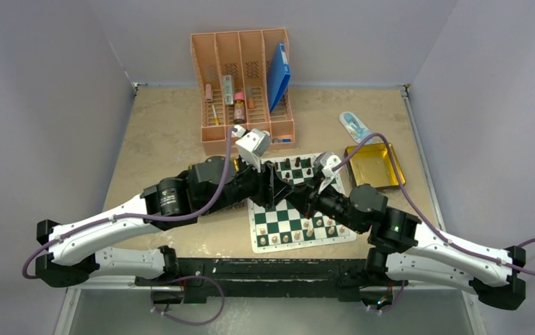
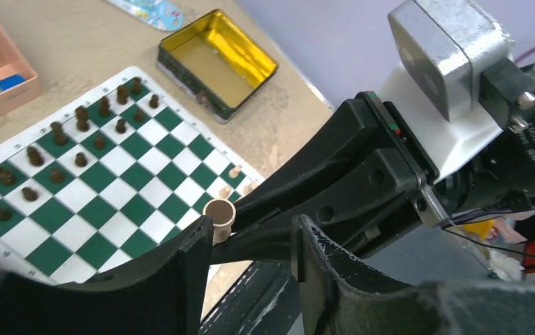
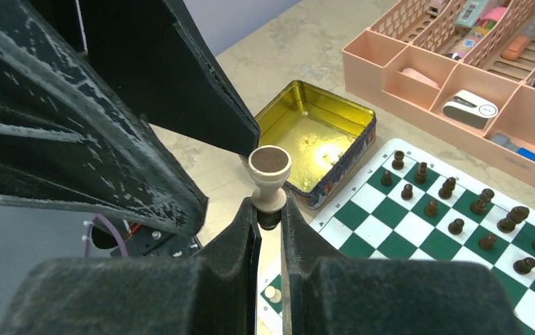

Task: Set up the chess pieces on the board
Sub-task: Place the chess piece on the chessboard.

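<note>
Your right fingers (image 3: 240,241) are clamped on a pale chess piece (image 3: 270,174), base-up at frame centre off the board (image 3: 404,230), with your left fingers (image 2: 188,272) apart beside it, probably to regrip it upright.

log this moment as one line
right end effector: shut on pale tan wooden chess piece | left end effector: open, close to piece, not gripping

The left gripper (image 2: 251,230) and right gripper (image 3: 270,209) crowd above the board (image 2: 121,162); its middle squares seem free.
</note>
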### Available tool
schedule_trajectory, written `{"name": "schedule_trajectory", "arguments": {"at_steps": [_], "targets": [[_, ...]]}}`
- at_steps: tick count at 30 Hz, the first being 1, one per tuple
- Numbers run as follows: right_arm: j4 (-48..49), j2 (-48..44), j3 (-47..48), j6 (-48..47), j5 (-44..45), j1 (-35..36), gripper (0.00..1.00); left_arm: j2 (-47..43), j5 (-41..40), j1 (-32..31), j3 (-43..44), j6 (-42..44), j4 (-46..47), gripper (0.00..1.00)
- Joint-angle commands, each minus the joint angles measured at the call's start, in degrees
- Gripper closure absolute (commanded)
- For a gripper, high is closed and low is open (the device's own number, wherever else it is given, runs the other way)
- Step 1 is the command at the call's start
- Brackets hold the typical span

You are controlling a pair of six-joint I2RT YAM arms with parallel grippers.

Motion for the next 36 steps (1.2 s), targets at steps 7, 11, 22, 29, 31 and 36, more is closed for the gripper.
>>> {"name": "schedule_trajectory", "arguments": {"at_steps": [7,11,22,29,31,36], "targets": [[8.1,0.7,1.0,-1.6,-4.3,0.3,0.92,2.8,-6.7,0.0,7.8,-3.8,-13.5,0.61],[8.7,1.2,1.1,-1.7,-4.8,0.3,0.92,2.6,-7.2,0.3,8.3,-3.3,-14.0,0.60],[9.4,2.7,1.5,-2.4,-5.9,0.3,0.92,5.6,-2.3,2.9,10.2,-3.3,-14.1,0.64],[8.7,2.1,0.7,-2.5,-4.8,0.3,0.92,3.7,2.1,4.0,7.4,-5.3,-11.7,0.85],[7.9,2.0,0.6,-2.5,-4.0,0.3,0.90,3.1,3.3,4.0,6.6,-5.6,-10.9,0.95],[8.5,-0.7,-1.3,1.0,-3.2,0.3,0.71,0.0,5.2,4.1,2.1,-8.0,-6.0,1.00]]}}
